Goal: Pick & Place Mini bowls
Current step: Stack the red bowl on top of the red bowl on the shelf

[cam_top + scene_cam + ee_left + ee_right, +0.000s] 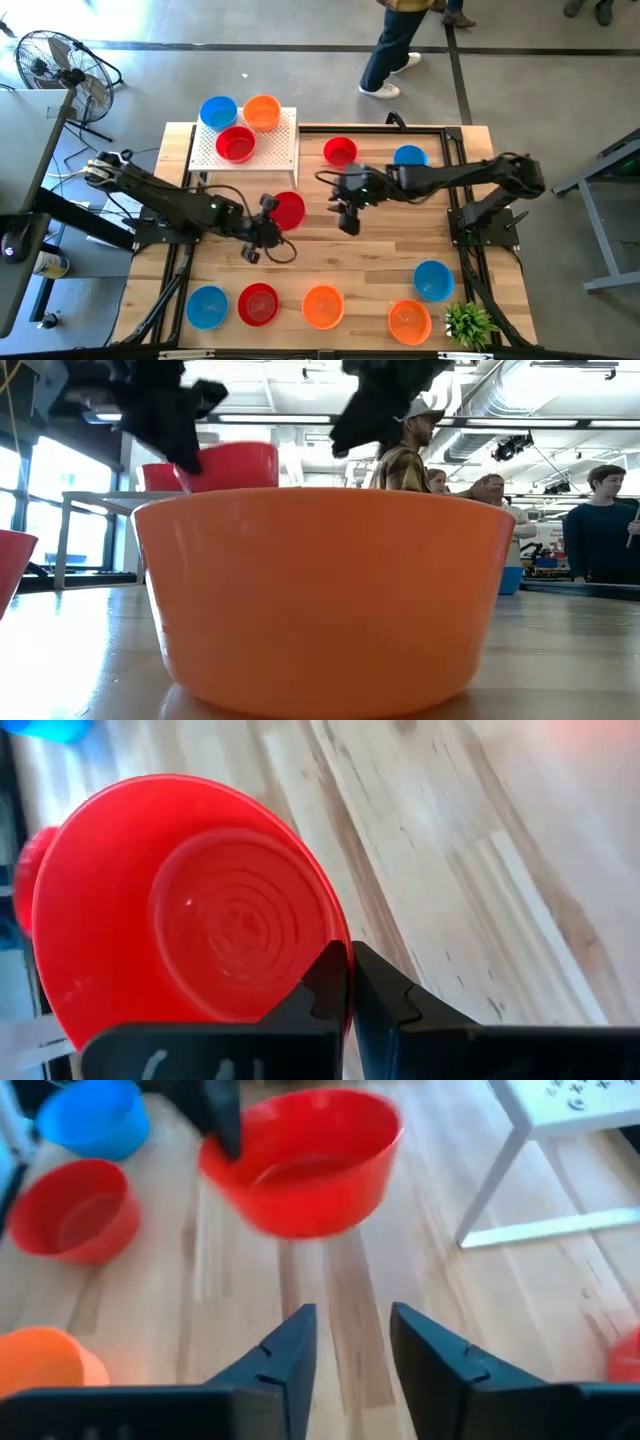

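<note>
My left gripper (270,215) is shut on a red mini bowl (289,210) held above the table's middle; the bowl also shows in the right wrist view (305,1165) and in the low view (238,465). My right gripper (347,212) is open and empty just to the bowl's right, its fingers (350,1345) pointing toward it. Three bowls, blue (218,111), orange (262,111) and red (236,144), sit on the white perforated stand (282,150). More bowls stand on their bases on the table. My left gripper pinches the red bowl's wall at its rim (342,955), one finger inside the bowl and one outside. The fingers (222,1120) come down on the rim from above, on the bowl's left side. The bowl hangs lifted clear of the table, mouth up and slightly tilted.
A red bowl (340,152) and a blue bowl (410,157) stand at the far side. Along the near edge stand blue (207,306), red (258,303), orange (323,306), orange (409,320) and blue (432,280) bowls, with a green plant (468,322) at the near right. People stand beyond the table.
</note>
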You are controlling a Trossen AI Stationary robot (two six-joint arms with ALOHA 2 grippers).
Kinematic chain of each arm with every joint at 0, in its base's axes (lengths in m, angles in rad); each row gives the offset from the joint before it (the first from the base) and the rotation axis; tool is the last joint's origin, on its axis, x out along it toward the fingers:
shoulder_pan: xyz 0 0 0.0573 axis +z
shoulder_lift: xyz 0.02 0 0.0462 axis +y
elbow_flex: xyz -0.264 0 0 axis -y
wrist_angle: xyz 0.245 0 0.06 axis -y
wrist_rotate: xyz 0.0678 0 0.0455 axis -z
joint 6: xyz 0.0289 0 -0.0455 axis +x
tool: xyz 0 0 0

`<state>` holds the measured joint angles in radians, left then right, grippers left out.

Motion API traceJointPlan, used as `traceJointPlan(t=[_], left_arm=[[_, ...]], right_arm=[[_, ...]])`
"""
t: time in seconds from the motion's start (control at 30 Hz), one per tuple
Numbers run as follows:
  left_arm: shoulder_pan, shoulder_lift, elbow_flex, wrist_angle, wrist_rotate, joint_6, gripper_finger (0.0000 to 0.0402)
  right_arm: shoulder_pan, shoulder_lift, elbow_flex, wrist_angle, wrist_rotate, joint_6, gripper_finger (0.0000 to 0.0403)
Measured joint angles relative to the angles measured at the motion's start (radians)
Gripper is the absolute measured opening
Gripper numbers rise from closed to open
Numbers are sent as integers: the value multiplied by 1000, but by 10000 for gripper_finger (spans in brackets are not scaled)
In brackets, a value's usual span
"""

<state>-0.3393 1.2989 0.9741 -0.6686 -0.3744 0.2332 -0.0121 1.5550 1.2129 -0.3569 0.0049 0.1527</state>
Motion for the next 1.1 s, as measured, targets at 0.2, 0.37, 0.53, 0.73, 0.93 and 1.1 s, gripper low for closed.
traceJointPlan(t=[0.2, 0.37, 0.53, 0.73, 0.93, 1.1], left_arm=[[75, -90, 50, -63, 39, -54, 1], [159, -102, 219, -249, 49, -71, 0], [255, -101, 417, -493, 53, -119, 0], [403, -94, 587, -697, 78, -193, 0], [570, -92, 606, -763, 111, -183, 0], [727, -90, 550, -747, 161, -141, 0]], right_arm=[[22, -128, -289, 294, -25, 45, 36], [34, -194, -450, 463, -25, 67, 10], [34, -218, -517, 512, -29, 85, 14], [34, -219, -525, 520, -33, 52, 3], [34, -219, -525, 533, -39, 30, 5], [34, -219, -525, 553, -38, 22, 1]])
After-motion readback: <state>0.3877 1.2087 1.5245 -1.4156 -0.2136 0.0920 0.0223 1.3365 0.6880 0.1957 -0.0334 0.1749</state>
